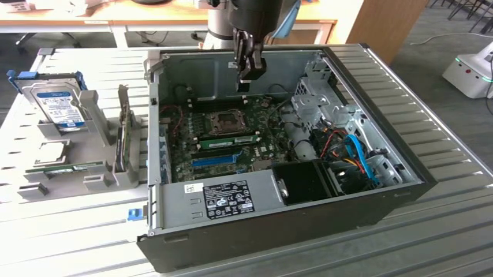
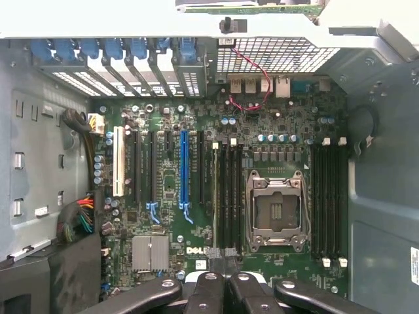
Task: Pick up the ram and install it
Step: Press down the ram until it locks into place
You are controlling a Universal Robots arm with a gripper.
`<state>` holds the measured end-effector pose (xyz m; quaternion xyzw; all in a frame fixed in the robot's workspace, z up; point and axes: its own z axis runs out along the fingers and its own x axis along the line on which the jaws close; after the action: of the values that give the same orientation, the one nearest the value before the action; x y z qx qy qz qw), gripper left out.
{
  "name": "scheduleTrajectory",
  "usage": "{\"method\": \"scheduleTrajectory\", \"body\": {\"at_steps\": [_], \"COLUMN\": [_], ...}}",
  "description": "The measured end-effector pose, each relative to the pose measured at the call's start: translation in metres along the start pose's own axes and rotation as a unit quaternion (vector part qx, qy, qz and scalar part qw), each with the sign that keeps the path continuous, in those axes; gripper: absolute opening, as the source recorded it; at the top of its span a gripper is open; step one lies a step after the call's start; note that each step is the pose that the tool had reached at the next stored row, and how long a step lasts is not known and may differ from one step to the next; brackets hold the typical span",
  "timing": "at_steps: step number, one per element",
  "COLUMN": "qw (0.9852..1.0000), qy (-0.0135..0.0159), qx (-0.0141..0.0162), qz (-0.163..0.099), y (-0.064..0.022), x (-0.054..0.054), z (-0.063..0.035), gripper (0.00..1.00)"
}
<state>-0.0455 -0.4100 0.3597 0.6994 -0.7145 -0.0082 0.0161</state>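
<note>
Cut off and too small to read

The arm (image 1: 250,17) is cut off by the exterior view's top edge. The case label (image 1: 228,199) print is too small to read. A white machine (image 1: 471,69) is cropped at the exterior view's right.

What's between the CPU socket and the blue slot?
A green ram stick standing in the black memory slots; clearest in the exterior view.

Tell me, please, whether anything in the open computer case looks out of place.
Nothing looks spilled or broken. The ram sits straight in the board beside the CPU socket, which stands bare, without a cooler. The shut gripper hangs above it.
</note>
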Motion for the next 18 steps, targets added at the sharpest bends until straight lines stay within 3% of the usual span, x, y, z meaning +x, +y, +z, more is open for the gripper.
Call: {"method": "scheduleTrajectory", "body": {"at_steps": [10,15,18], "qw": [1.0000,0.9995,0.9982], "qy": [0.0000,-0.0011,-0.0020], "qx": [0.0000,-0.0004,-0.0007], "qz": [0.002,0.032,0.059], "y": [0.0000,0.0000,0.0000], "x": [0.0000,0.0000,0.0000], "z": [0.0000,0.0005,0.0010], "gripper": [0.11,0.11,0.11]}}
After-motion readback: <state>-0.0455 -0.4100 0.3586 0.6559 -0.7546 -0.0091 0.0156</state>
